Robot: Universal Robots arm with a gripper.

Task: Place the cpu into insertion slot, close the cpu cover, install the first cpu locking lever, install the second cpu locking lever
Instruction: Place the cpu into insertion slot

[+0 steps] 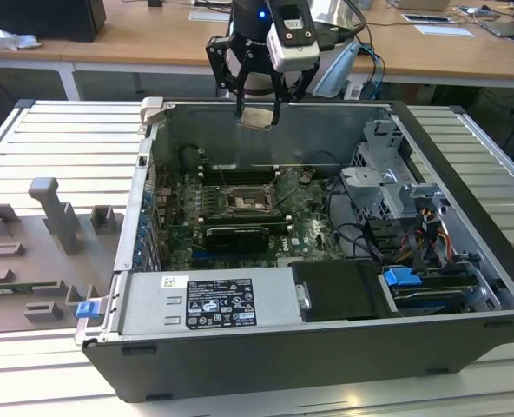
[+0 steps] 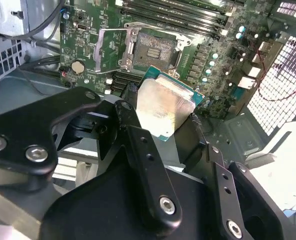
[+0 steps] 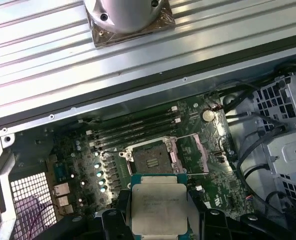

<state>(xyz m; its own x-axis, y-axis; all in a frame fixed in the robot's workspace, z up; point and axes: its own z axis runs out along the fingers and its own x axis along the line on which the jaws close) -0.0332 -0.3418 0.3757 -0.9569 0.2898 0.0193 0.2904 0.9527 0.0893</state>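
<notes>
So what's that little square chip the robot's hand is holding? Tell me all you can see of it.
The cpu is a small flat square: a pale silver-beige metal top with faint print, on a thin green base that shows as a rim around it. The hand grips it by two opposite edges; nothing else touches it. It hangs in the air over the open case, above the board, not yet in the slot, which lies empty below.

Log for your records: the gripper [image 1: 259,113] is matte black, and its fingers [image 2: 138,142] are flat linkage bars pinned with silver screws [image 2: 167,205]. A white-and-silver camera block [image 1: 292,39] sits on the wrist, with a lit blue indicator [image 1: 261,15] at its 10 o'clock. There is a round silver flange [image 3: 128,12] on a brown square plate [image 3: 100,37].
</notes>
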